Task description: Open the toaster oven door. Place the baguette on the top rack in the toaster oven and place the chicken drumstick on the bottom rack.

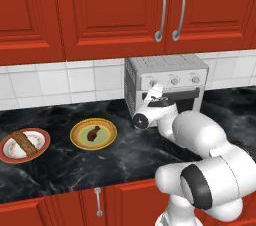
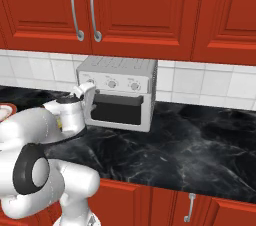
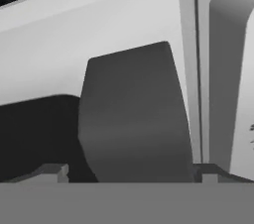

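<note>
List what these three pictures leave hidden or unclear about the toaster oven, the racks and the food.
- Racks: the toaster oven door is shut, its glass too dark in both base views.
- Oven front: left base view, partly covered by the arm.
- Gripper: right base view, contact with the door unclear.
- Baguette, chicken drumstick: small in the left base view.
- Hand view: too close to identify surfaces.

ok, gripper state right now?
Gripper: open, holding nothing, up against the toaster oven at the door's top edge.
</note>
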Controlling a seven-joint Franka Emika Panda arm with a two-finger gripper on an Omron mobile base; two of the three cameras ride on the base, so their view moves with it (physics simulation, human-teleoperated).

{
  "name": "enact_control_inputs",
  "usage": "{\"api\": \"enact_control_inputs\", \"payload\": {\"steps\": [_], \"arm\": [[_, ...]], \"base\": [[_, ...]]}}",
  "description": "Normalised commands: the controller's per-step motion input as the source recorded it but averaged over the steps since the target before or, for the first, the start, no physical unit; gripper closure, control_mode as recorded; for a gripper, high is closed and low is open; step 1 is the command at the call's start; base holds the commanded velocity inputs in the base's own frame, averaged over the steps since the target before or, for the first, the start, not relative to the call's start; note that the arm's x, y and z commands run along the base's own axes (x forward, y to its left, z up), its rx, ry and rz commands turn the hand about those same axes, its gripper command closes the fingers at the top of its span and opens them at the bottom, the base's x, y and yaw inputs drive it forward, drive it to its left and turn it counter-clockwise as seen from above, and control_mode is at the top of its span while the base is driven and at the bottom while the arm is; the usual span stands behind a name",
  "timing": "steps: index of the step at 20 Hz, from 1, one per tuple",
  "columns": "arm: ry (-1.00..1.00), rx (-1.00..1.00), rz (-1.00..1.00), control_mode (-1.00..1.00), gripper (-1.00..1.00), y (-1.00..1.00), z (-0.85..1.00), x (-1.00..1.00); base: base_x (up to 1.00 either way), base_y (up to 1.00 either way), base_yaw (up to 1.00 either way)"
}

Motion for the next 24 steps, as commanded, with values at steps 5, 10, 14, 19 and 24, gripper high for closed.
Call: {"api": "enact_control_inputs", "payload": {"steps": [5, 10, 14, 19, 24], "arm": [[0.12, 0.0, 0.0, -1.0, 1.0, 0.0, -0.12, 0.11], [0.79, 0.01, -0.03, -1.0, 1.0, 0.0, 0.02, -0.62], [0.92, 0.04, 0.0, -1.0, 1.0, 0.0, -0.08, -0.88], [0.87, 0.01, 0.0, -1.0, 1.0, 0.0, -0.42, -0.82], [0.68, 0.0, 0.0, -1.0, -1.0, 0.01, -0.93, -0.53]], "base": [[0.0, 0.0, 0.0], [0.0, 0.0, 0.0], [0.0, 0.0, 0.0], [0.0, 0.0, 0.0], [0.0, 0.0, 0.0]]}}
